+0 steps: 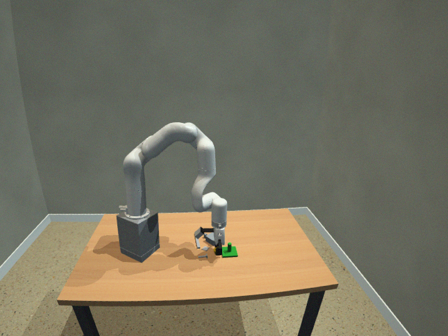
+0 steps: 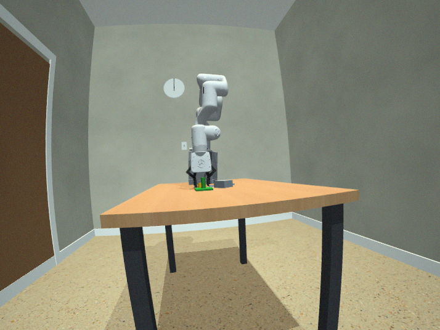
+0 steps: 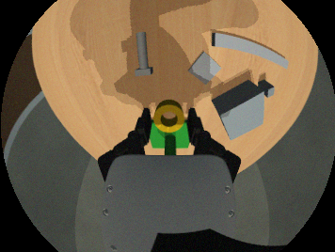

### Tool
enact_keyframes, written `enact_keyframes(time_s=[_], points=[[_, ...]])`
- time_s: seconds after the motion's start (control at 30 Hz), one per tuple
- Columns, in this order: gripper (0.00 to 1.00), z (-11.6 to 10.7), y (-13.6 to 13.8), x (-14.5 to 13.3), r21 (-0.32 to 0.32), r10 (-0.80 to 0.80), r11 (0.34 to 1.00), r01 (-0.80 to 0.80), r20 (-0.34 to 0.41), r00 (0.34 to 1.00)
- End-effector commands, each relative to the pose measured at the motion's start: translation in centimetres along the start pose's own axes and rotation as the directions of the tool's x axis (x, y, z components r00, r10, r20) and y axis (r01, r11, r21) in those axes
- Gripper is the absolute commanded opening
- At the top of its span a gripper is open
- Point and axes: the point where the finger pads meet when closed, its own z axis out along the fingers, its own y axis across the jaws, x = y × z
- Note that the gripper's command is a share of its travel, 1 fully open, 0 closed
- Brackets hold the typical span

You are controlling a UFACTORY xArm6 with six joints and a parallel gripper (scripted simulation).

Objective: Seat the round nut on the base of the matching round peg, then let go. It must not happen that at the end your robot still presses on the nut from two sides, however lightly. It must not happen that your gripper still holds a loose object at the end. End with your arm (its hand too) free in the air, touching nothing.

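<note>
Plain grey-green walls (image 1: pixel 275 108) (image 2: pixel 142 53). Pale ceiling (image 2: pixel 184 12). Round white clock (image 2: pixel 174 88) on far wall, small switch plate (image 2: pixel 183 145) below, slightly right. Brown door (image 2: pixel 23 141), pale frame, at left. Speckled tan floor (image 1: pixel 173 320) (image 2: pixel 262 301), pale baseboards (image 1: pixel 74 217) (image 2: pixel 124 231). Wood-topped table (image 1: pixel 267 267) (image 2: pixel 277 199), dark legs, shadow beneath.

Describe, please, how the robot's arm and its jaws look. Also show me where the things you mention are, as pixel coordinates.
The arm (image 1: pixel 206 155) (image 2: pixel 209 93) is glossy white, with rounded, tube-like parts; no cable shows along it. The jaws (image 2: pixel 201 181) are black, with two jointed fingers, below a pale housing with small screws and a round mark on its face.
</note>
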Motion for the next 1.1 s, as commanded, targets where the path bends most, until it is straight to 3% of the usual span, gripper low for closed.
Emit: enact_keyframes(time_s=[0.0,0.6,0.63,1.07], points=[[0.60,0.45,-0.02,-0.07,0.000,0.000,1.000,0.000,0.006,1.000],[0.60,0.92,-0.03,0.02,0.002,0.000,1.000,0.000,0.005,1.000],[0.00,0.92,-0.03,0.02,0.002,0.000,1.000,0.000,0.005,1.000],[0.00,0.92,-0.03,0.02,0.002,0.000,1.000,0.000,0.005,1.000]])
